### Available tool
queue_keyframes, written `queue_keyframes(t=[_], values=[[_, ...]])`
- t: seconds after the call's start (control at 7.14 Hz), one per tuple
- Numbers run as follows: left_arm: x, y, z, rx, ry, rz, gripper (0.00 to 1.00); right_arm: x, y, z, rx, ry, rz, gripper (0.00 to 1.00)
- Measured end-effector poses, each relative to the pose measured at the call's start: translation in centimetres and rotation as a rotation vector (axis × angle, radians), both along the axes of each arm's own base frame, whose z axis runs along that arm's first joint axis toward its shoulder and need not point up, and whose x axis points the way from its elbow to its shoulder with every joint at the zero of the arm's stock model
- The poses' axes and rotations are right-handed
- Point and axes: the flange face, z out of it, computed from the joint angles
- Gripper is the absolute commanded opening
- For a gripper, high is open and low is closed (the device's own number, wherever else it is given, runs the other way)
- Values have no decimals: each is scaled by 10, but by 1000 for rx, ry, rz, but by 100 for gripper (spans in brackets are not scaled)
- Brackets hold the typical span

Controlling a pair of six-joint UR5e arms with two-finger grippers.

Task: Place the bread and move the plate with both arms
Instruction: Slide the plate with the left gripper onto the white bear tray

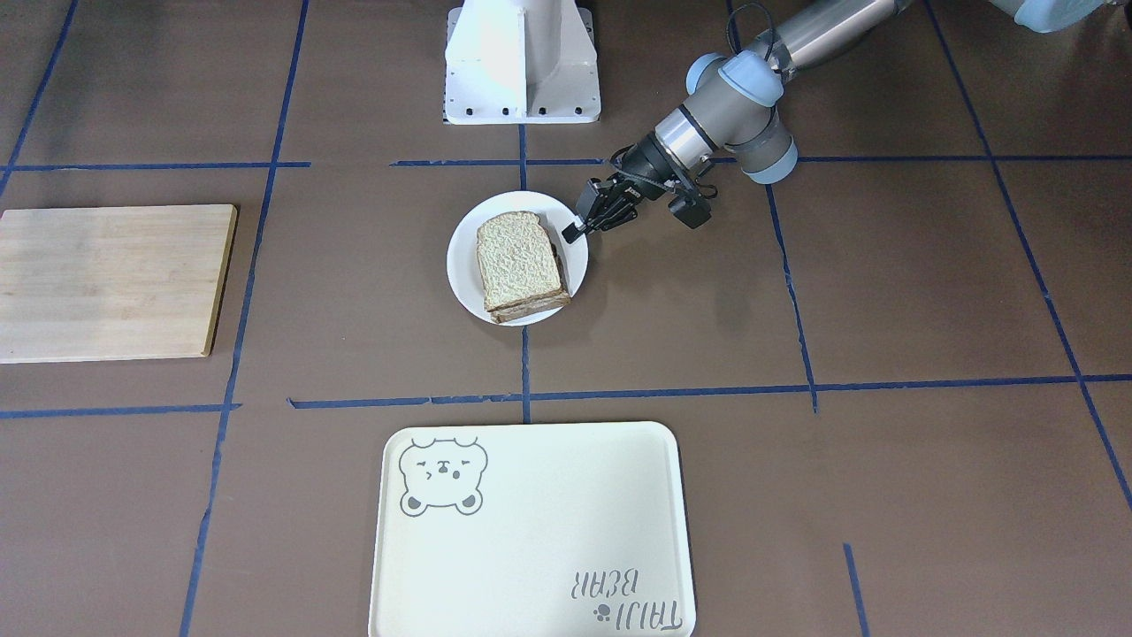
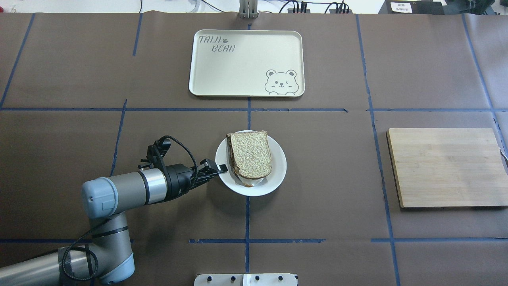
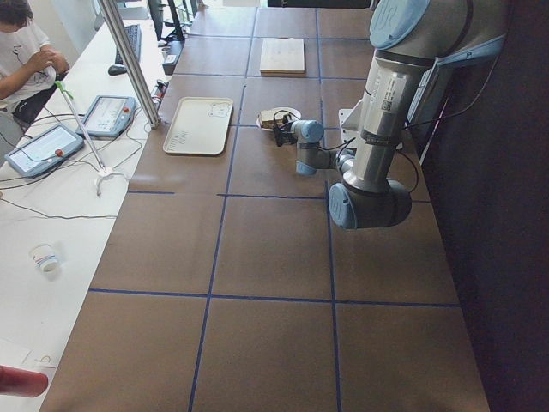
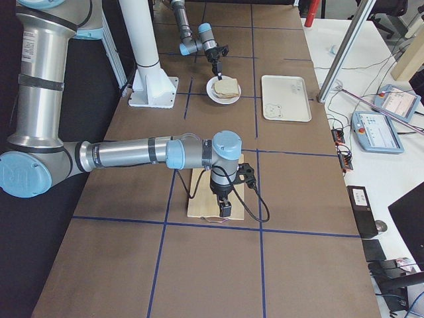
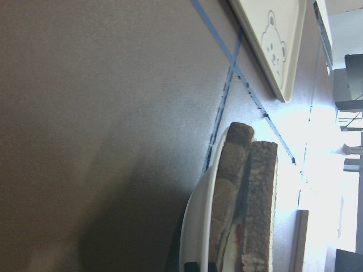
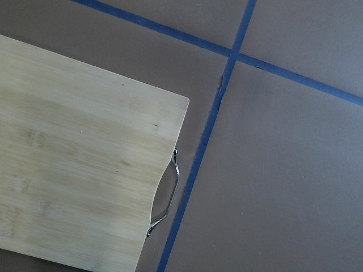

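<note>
The black two-finger left gripper (image 2: 219, 170) sits at the rim of the small round white plate (image 2: 278, 174); it grips the plate. The speckled tan bread slice (image 2: 251, 154) tops a stack on that plate. A one-sided pull could tip it and spill the stack. The filling is hidden; the right gripper (image 4: 224, 207), well off from the plate, is too small to judge.

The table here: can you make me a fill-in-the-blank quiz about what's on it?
The ___ lies on the plate.
The left tool meets the plate's ___.
The tray bears a drawn ___.
The right tool hangs over the wooden ___.
Missing: bread; rim; bear; board.
</note>
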Motion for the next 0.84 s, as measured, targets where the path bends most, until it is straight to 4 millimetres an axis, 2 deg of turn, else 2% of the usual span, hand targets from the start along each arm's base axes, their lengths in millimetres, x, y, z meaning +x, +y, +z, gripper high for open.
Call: queue_keyframes(t=[0.28,0.42,0.56,0.84], values=[[-15,-18,-8,-19,66,-72,2,0,0,2,-3,0,-1,100],[-22,-43,-12,-47,86,-114,3,0,0,2,-3,0,-1,100],[-24,-78,-16,-88,99,-161,3,0,0,2,-4,0,-2,100],[-9,-171,-20,-198,90,-258,3,-1,0,1,-2,0,-2,100]])
